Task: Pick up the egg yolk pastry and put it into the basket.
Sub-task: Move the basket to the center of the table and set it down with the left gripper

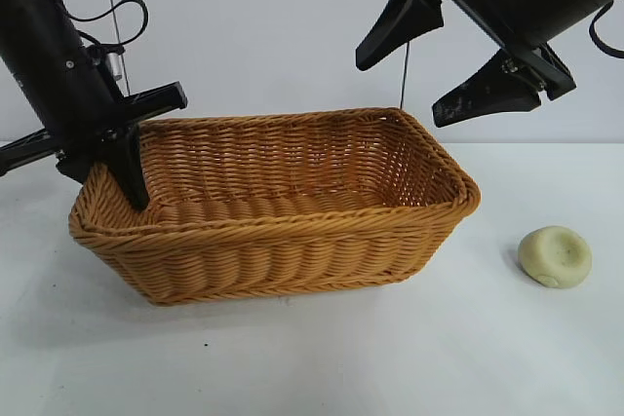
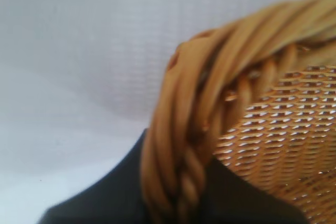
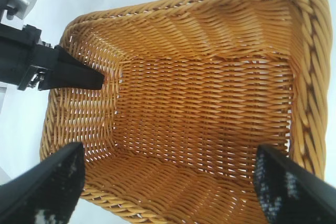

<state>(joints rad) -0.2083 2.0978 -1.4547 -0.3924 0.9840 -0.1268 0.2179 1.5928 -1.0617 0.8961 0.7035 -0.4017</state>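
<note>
Jaws first: your left gripper (image 1: 125, 168) is clamped over the braided rim at the left end of the basket (image 1: 292, 241), one finger inside the wall and one outside, as its wrist view shows; your right gripper (image 1: 444, 56) hangs spread wide and empty above the basket's right end, looking down into an empty weave.

Nearest you on the table (image 1: 390, 358), the egg yolk pastry (image 1: 555, 256) lies alone, well off the basket's right end and clear of both arms. You should treat it as light and soft; its matte dome with a shallow dent looks as though it would crumble or crush under a hard squeeze. I'd take it across the sides at its widest, low down, with a gentle close, and not press on the dented top.

Beyond it, the basket looks stiff and light, so the held rim should stop it sliding. The tabletop is plain white and smooth. Behind stands a bare pale wall, with a thin cable hanging down
</note>
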